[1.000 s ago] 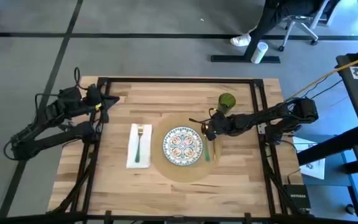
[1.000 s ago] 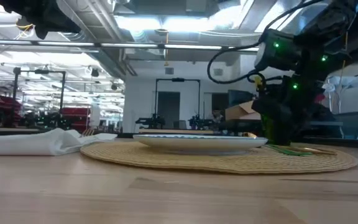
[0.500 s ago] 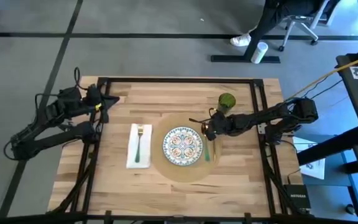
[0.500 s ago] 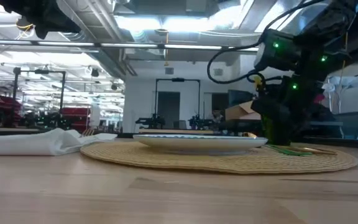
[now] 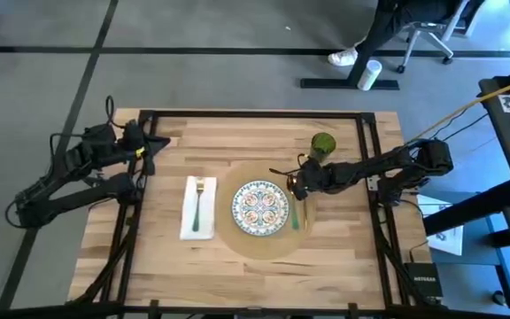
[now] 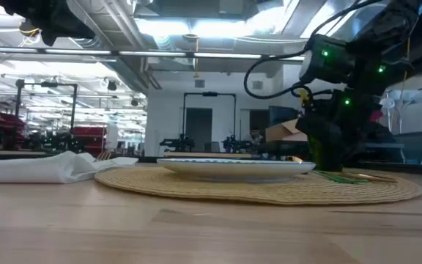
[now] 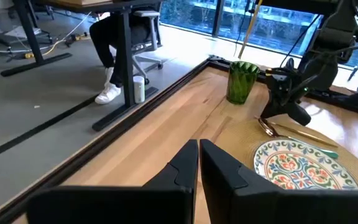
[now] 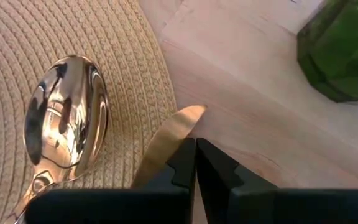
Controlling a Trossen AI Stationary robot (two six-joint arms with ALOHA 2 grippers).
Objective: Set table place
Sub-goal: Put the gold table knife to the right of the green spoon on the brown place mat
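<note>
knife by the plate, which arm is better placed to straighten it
Right. The right gripper sits at the placemat's far right edge, right over the knife tip and spoon. The left gripper waits at the table's far left corner.

Right tool point(image 5: 297, 183) closed, left tool point(image 5: 151, 146) closed

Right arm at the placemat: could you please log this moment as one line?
right claw: shut, above knife | left claw: shut, idle | placemat: plate, spoon

Grey floor point(image 5: 237, 71) (black lines), office chair point(image 5: 428, 35), bright ceiling lights point(image 6: 196, 28)
</note>
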